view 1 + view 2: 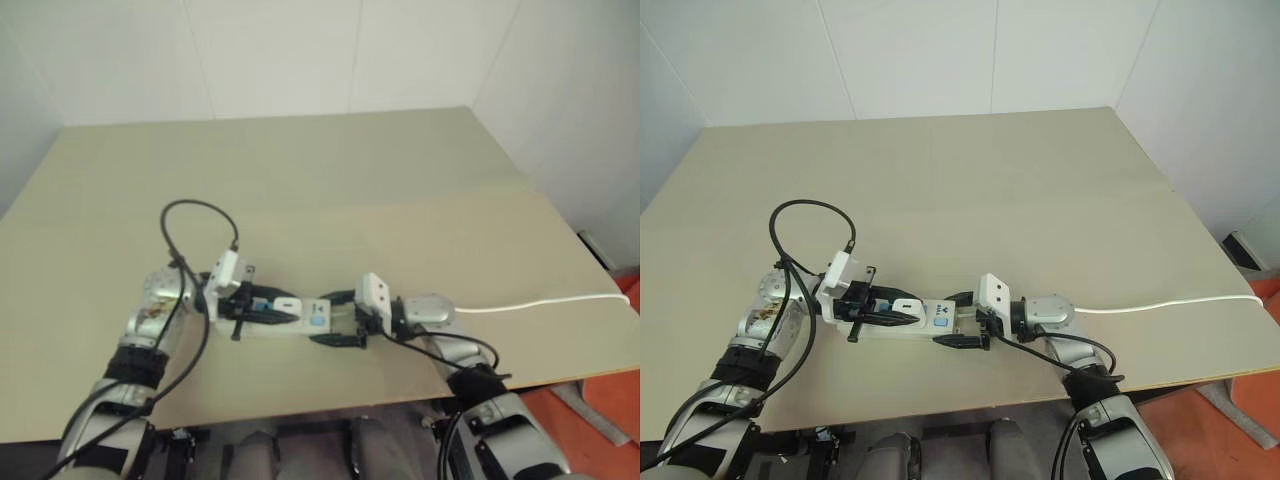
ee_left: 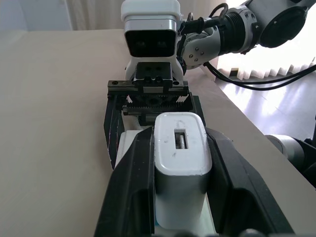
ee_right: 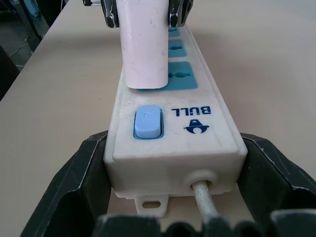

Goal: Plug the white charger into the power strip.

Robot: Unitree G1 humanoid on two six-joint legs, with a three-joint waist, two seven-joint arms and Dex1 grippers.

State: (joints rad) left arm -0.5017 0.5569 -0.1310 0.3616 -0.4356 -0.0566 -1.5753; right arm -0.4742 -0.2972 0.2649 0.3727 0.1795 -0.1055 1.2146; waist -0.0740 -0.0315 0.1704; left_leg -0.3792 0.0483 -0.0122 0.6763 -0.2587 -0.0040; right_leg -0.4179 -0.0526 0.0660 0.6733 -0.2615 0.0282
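Left claw (image 2: 180, 197) clenched on white charger (image 2: 180, 168), rounded block standing in blue socket nearest blue switch (image 3: 147, 122). Right claw (image 3: 173, 197) grips cord end of power strip (image 3: 192, 123), long white bar flat on beige worktop (image 1: 350, 180).

A beige table (image 1: 330, 190) is seen spanning most of the head views, its surface plain and matte. White panelled walls (image 1: 300, 50) are seen behind it, divided by thin vertical seams, and 1 more wall stands at the right. An orange-red floor (image 1: 610, 400) is visible past the table's near right corner, where a pale grey flat object (image 1: 590, 405) is lying. A dark, indistinct object (image 1: 1252, 247) is seen by the right wall.
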